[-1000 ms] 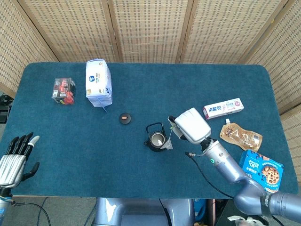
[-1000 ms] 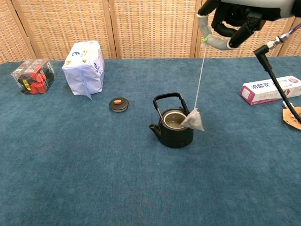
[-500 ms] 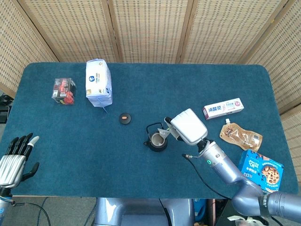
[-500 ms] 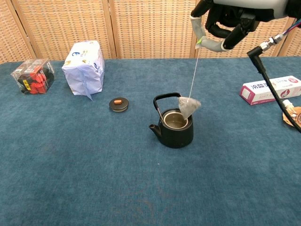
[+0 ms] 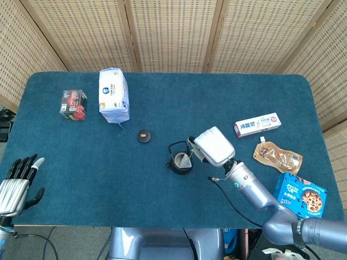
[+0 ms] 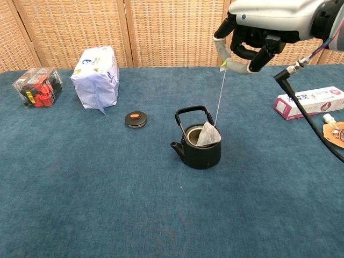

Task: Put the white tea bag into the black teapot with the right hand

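Hovering above the black teapot (image 6: 200, 146), the right robot hand (image 6: 244, 45) pinches the white tea bag (image 6: 207, 135) by its string.

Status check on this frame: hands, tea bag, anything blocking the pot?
Right hand pinches the string, left hand idle, open. White tea bag partly inside black teapot mouth. Lid off, nothing blocking.

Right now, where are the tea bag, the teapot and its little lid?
tea bag (image 6: 207, 135), chest view, on the white pouch hanging in the pot's mouth.
teapot (image 6: 201, 155), chest view, on the black body below the rim.
lid (image 6: 135, 119), chest view, on the dark disc beside its orange knob.
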Robot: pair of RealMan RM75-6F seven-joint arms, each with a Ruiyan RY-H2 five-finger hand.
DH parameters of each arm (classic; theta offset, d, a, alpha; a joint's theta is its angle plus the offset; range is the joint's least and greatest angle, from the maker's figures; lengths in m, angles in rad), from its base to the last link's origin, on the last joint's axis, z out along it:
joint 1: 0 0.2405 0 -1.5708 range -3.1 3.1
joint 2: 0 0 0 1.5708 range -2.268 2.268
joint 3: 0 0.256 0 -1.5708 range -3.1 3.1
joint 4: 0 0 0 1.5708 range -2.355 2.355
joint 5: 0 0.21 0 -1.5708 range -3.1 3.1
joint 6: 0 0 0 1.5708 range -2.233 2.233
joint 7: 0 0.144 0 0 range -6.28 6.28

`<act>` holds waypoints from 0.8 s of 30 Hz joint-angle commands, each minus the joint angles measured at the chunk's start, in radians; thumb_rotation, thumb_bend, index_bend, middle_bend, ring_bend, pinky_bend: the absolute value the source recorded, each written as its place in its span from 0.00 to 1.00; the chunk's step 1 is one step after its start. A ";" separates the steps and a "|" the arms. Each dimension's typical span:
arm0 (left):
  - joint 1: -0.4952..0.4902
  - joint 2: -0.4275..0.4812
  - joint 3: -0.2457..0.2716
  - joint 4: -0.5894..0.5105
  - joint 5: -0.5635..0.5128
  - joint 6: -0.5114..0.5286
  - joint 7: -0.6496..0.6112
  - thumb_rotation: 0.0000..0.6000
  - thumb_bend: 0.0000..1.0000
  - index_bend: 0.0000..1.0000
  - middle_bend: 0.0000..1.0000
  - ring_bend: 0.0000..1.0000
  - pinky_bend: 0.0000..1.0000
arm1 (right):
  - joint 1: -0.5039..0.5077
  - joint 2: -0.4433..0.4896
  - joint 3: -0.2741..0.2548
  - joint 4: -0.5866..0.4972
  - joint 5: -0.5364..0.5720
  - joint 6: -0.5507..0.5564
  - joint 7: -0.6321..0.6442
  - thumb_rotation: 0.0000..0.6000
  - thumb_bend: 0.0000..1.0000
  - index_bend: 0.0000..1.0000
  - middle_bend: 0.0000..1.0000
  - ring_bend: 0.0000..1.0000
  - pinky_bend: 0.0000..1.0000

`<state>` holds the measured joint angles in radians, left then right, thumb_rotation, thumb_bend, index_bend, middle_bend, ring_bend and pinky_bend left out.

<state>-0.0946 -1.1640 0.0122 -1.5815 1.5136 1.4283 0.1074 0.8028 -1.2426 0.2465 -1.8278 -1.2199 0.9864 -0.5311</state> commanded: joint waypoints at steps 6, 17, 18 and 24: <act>0.001 -0.001 0.001 0.003 -0.001 0.000 -0.001 1.00 0.41 0.00 0.00 0.00 0.00 | 0.007 -0.009 -0.007 0.019 0.008 0.005 0.008 0.97 0.66 0.63 0.90 0.91 0.99; 0.001 -0.002 0.002 0.003 0.002 0.001 -0.003 1.00 0.41 0.00 0.00 0.00 0.00 | -0.019 -0.038 -0.079 0.039 -0.037 0.025 0.007 0.97 0.65 0.63 0.89 0.91 0.99; 0.002 -0.001 0.003 0.002 0.002 0.002 -0.002 1.00 0.41 0.00 0.00 0.00 0.00 | -0.024 -0.042 -0.089 0.042 -0.050 0.031 0.006 0.97 0.65 0.63 0.89 0.91 0.99; 0.003 0.002 0.004 -0.001 0.004 0.003 0.000 1.00 0.41 0.00 0.00 0.00 0.00 | -0.044 -0.074 -0.141 0.055 -0.119 0.048 0.003 0.97 0.66 0.63 0.88 0.91 0.99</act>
<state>-0.0915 -1.1622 0.0159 -1.5826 1.5175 1.4317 0.1078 0.7644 -1.3087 0.1151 -1.7773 -1.3289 1.0302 -0.5270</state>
